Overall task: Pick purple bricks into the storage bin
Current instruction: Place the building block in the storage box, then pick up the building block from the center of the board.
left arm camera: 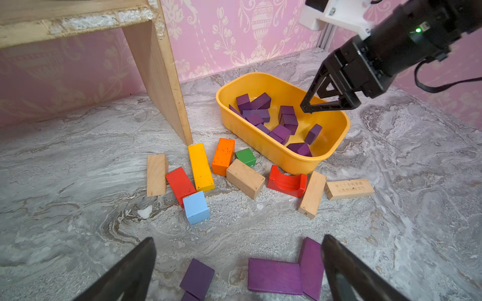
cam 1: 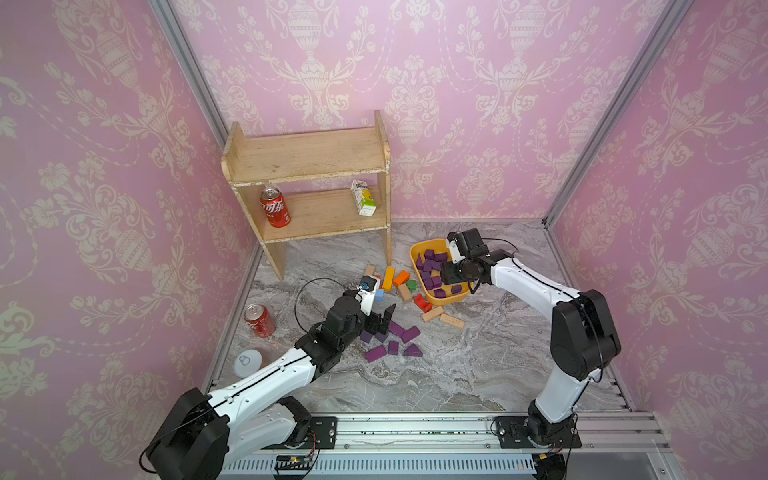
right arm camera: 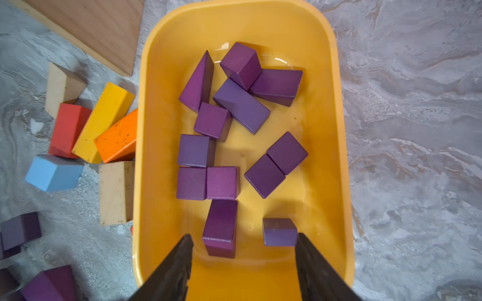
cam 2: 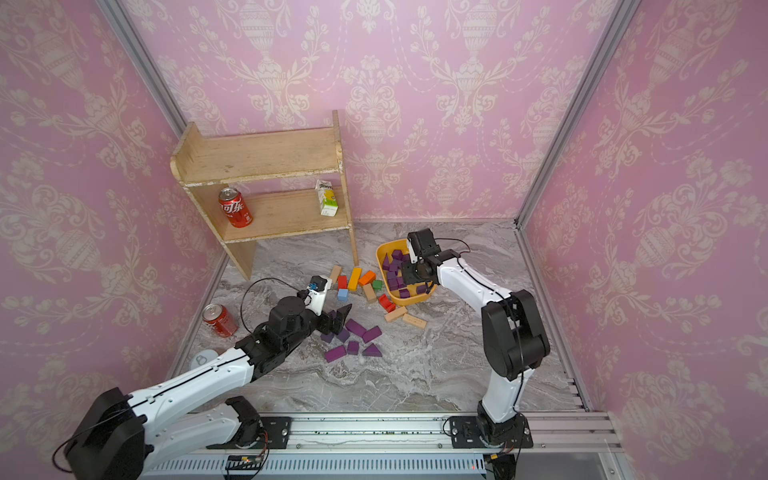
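At the far left a red can (cam 1: 259, 320) stands upright on the tabletop (cam 1: 478, 365), clear of the work. Next, the left hand (cam 1: 383, 321) is spread to its full width with nothing in it, poised at the edge of the loose purple bricks (cam 1: 395, 341). These lie packed together, several touching, with a wedge (cam 1: 412, 351) among them. I judge this the approach for a pick. The danger is a close that takes two bricks at once or shoves a neighbour aside, and the wedge's slope could slide out of the fingers. Between that cluster and the storage bin (cam 1: 454, 297) lies a band of coloured and tan blocks (cam 1: 401, 277), with the red arch (left arm camera: 286, 182) right against the bin's wall. A low carry would knock them. About a dozen purple bricks already lie in the bin. The right hand (right arm camera: 243, 235) hangs over it, jaws part-way apart and empty. One small brick (right arm camera: 279, 232) sits by a finger, touching or not I cannot tell, and could be dragged along when the arm withdraws. If the left arm arrives while the right is there, the two may collide.
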You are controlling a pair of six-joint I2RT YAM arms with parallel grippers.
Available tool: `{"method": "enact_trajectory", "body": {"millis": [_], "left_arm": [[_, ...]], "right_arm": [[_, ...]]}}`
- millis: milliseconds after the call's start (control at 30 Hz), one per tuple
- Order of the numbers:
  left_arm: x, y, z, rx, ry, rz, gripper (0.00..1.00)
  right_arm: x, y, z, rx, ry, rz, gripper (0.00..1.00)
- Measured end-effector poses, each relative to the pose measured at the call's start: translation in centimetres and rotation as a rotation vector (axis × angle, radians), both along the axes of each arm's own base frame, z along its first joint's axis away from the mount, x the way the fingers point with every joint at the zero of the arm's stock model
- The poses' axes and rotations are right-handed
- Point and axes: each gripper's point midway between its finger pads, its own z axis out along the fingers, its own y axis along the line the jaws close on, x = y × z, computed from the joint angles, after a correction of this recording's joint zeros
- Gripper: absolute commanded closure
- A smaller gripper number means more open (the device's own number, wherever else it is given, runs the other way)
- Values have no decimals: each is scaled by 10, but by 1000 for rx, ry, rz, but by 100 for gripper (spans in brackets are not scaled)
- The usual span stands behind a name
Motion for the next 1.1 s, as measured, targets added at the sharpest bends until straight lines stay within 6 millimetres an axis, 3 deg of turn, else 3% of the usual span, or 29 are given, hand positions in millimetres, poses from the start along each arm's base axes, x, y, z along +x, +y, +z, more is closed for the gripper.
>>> {"method": "enact_trajectory", "body": {"millis": [100, 233, 367, 500, 633, 800, 1000, 1100], "left_arm": [[-5, 5, -1, 28, 22, 1, 1], [-18, 15, 11, 19, 7, 0, 1], [-29, 23, 25, -23, -47, 0, 1], [-35, 28, 20, -34, -48, 3, 1], [-36, 29, 16, -37, -37, 7, 1], [-36, 29, 14, -48, -34, 12, 1], [-35, 28, 15, -74, -40, 19, 1], [-34, 28, 16, -78, -44, 25, 1]], "right_arm": [[-29, 6, 15, 35, -28, 46, 37], [-87, 35, 18, 85, -24, 216, 38], [-139, 58, 2, 157, 56, 362, 40], [-173, 62, -20, 181, 136, 425, 39], [-200, 78, -26, 195, 170, 513, 38], [-203, 92, -31, 200, 170, 525, 40], [-188, 97, -67, 141, 257, 460, 40], [-182, 100, -74, 128, 277, 441, 35]]}}
